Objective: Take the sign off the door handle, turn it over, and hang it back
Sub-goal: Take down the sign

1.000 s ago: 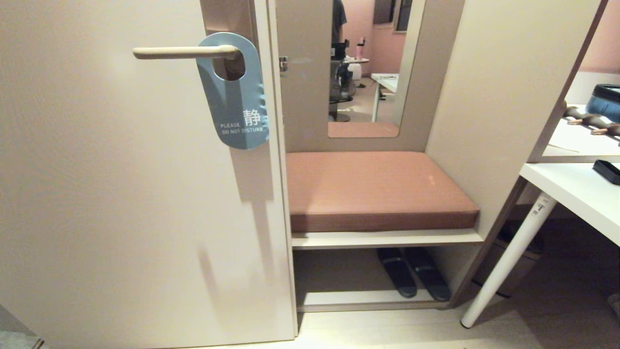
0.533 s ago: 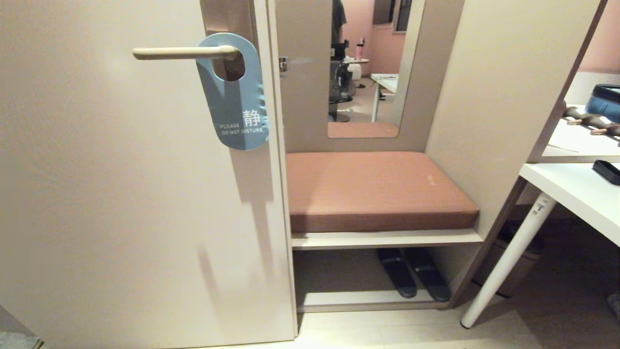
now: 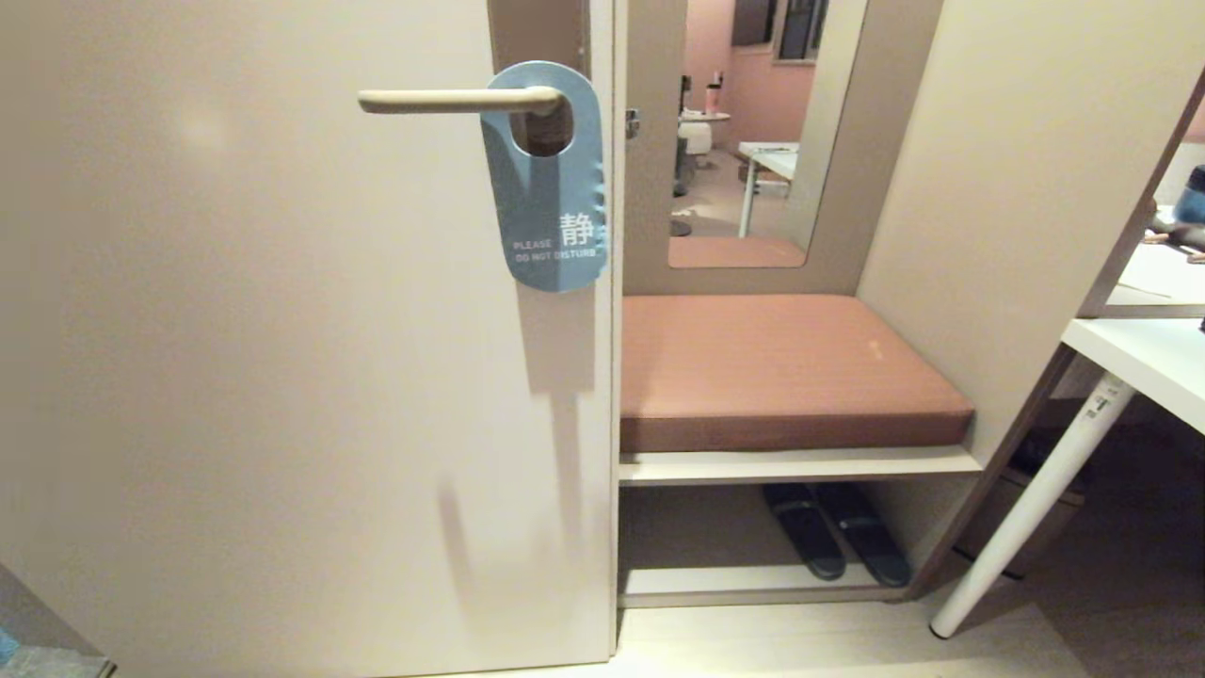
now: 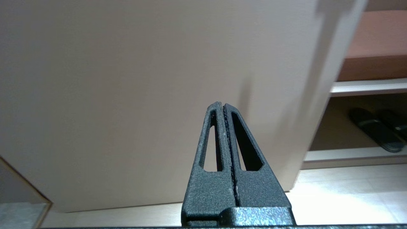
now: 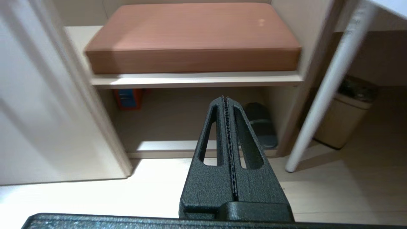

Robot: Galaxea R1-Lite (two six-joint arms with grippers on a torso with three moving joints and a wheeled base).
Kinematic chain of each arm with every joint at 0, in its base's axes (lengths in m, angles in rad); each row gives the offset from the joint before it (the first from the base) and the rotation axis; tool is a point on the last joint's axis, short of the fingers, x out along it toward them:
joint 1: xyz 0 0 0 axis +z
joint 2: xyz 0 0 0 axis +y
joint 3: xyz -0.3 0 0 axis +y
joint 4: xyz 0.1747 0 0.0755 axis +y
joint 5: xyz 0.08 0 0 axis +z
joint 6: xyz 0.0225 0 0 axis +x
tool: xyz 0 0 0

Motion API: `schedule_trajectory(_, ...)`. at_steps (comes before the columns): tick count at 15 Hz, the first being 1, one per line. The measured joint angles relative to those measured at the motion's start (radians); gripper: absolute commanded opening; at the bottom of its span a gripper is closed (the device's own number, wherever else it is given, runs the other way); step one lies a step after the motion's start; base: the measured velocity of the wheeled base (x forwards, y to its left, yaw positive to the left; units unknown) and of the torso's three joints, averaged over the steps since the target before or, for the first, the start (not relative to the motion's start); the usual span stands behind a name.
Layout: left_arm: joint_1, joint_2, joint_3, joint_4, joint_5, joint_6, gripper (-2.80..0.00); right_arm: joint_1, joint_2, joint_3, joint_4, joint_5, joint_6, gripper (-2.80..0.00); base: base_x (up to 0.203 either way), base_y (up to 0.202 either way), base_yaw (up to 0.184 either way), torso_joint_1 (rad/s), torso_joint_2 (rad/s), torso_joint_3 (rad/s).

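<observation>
The sign (image 3: 551, 202) hangs by its hole on the door handle (image 3: 442, 100), blue "PLEASE DO NOT DISTURB" side facing me, near the door's right edge. The handle is a slim cream lever pointing left from a brownish-grey backplate (image 3: 537, 33) on the cream door (image 3: 264, 377). Neither arm shows in the head view. My left gripper (image 4: 221, 105) is shut and empty, low before the door's lower part. My right gripper (image 5: 225, 98) is shut and empty, low before the shelf under the bench. Sign and handle are out of both wrist views.
Right of the door stands a bench with a brown cushion (image 3: 781, 367), dark slippers (image 3: 838, 541) on the shelf beneath and a mirror (image 3: 753, 132) above. A white table (image 3: 1153, 363) with a slanted white leg (image 3: 1031, 513) is at the far right, a bin (image 5: 340, 122) behind it.
The whole head view has shifted: door, sign and bench now sit further right in the picture, so the camera has moved left. The sign still hangs on the handle.
</observation>
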State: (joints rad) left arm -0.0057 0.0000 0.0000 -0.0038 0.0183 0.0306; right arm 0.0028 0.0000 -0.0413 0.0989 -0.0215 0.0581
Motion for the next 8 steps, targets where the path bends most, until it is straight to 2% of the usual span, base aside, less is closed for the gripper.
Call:
schedule_trajectory(3,-0.001,0.0,0.0,0.0,-0.002,0.0,-2.8,0.0,0.0,0.0,0.0,0.0,0.0,-2.8,0.0,0.159,0.0,0.0,0.0,0.003)
schedule_trajectory(8,0.0,0.0,0.0,0.0,-0.002,-0.002,-2.8,0.001,0.0,0.0,0.0,0.001,0.0,-2.8,0.0,0.0,0.0,0.0,0.0,0.0)
